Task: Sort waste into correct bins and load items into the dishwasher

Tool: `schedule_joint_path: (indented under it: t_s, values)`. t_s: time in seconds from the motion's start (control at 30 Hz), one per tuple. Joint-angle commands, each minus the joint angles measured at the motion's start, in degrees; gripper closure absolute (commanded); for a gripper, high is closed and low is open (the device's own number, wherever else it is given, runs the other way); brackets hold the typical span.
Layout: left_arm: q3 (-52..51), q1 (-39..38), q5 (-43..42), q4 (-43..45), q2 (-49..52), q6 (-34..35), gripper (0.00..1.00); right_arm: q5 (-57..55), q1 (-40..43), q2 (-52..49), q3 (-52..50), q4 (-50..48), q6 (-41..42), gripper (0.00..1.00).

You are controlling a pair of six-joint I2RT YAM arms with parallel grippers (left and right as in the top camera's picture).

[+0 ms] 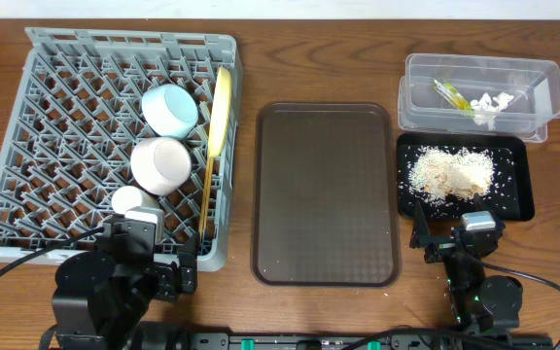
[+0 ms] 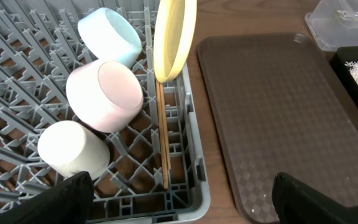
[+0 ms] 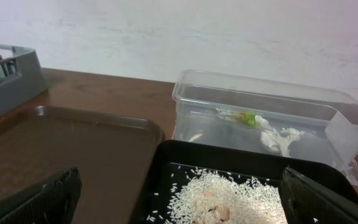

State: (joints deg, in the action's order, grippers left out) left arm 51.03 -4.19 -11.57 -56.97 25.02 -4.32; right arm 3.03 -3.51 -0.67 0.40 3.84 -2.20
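The grey dish rack [image 1: 27,194] [image 2: 194,186] holds the light blue bowl [image 1: 170,109] [image 2: 109,36], pale pink bowl [image 1: 159,163] [image 2: 104,94], white cup [image 1: 132,200] [image 2: 73,148], the yellow plate [image 1: 222,109] [image 2: 173,37] on edge, and the chopsticks [image 1: 207,190] [image 2: 163,134]. The clear tub [image 1: 542,83] [image 3: 197,99] holds the green-and-yellow wrapper [image 1: 451,94] [image 3: 238,116] and white paper bits [image 1: 491,105] [image 3: 279,138]. The black tray [image 1: 518,190] [image 3: 179,162] holds the rice scraps [image 1: 452,173] [image 3: 229,199]. My left gripper [image 1: 154,270] [image 2: 182,202] is open and empty at the rack's near edge. My right gripper [image 1: 452,243] [image 3: 179,196] is open and empty before the black tray.
A large brown serving tray [image 1: 326,192] [image 2: 272,106] [image 3: 61,149] lies in the middle between the rack and the bins. A pale wall stands behind the table in the right wrist view.
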Motion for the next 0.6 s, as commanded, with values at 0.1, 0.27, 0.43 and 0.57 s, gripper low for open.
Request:
schedule_joint_path:
  t_s: [0.1, 0.27, 0.43, 0.57]
  values:
    - [-0.09, 0.2, 0.7, 0.0, -0.09, -0.09, 0.07, 0.63, 0.33, 0.35, -0.09, 0.2, -0.87, 0.01]
    - [-0.15, 0.7, 1.42, -1.07, -0.94, -1.03, 0.08, 0.63, 0.33, 0.35, -0.09, 0.2, -0.87, 0.01]
    - [-3.89, 3.72, 1.79, 0.24, -3.96, -0.98, 0.07, 0.63, 0.33, 0.35, -0.09, 0.2, -0.87, 0.01]
    - [-14.34, 5.73, 1.77, 8.96, -9.88, -0.46, 0.08, 0.63, 0.33, 0.35, -0.09, 0.2, -0.87, 0.01]
